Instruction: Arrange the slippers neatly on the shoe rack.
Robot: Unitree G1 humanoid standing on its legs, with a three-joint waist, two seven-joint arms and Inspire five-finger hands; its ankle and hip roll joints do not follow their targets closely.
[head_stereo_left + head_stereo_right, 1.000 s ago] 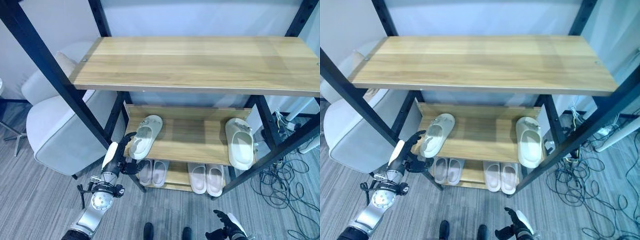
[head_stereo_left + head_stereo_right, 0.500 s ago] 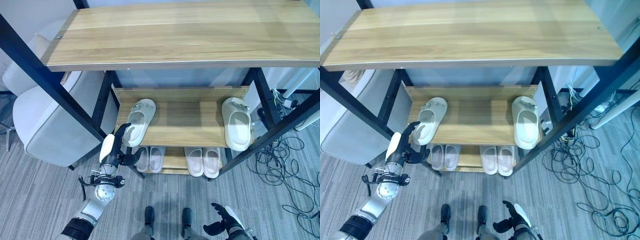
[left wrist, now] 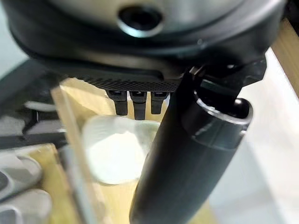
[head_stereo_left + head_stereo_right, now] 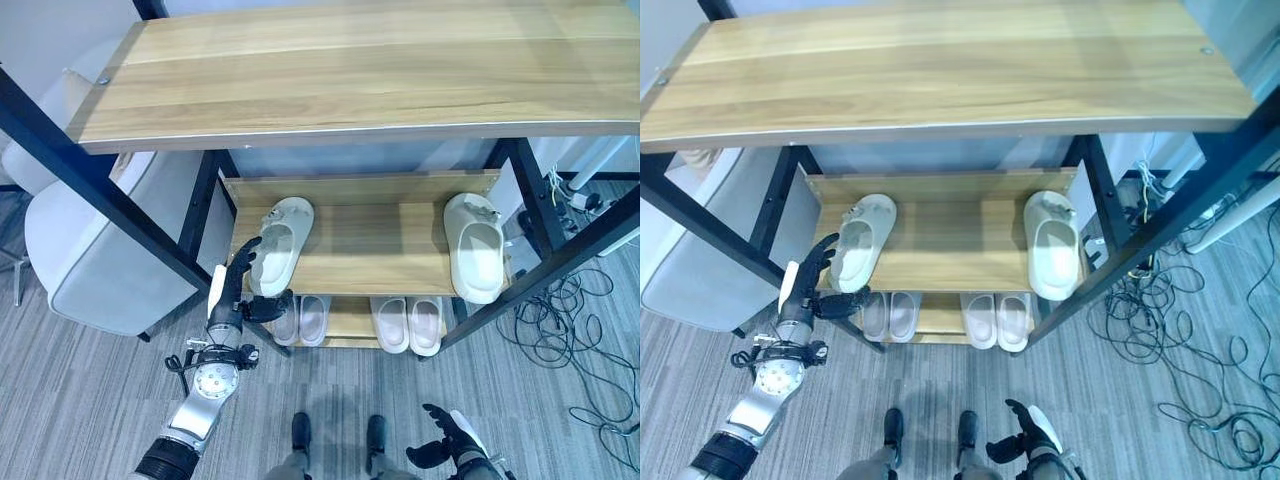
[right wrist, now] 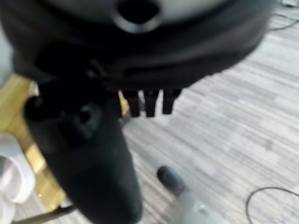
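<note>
Left hand [image 4: 229, 296]: fingers spread, had moved slightly closer to tilted cream slipper [image 4: 276, 245] at 9 o'clock on middle shelf [image 4: 380, 250]. Right hand [image 4: 447, 449]: relaxed, unmoved.

Shoe rack [image 4: 340, 90], two cream slippers [image 4: 279, 243] [image 4: 475, 246] on middle shelf.

no legible text, labels or numbers (anywhere on rack)
</note>
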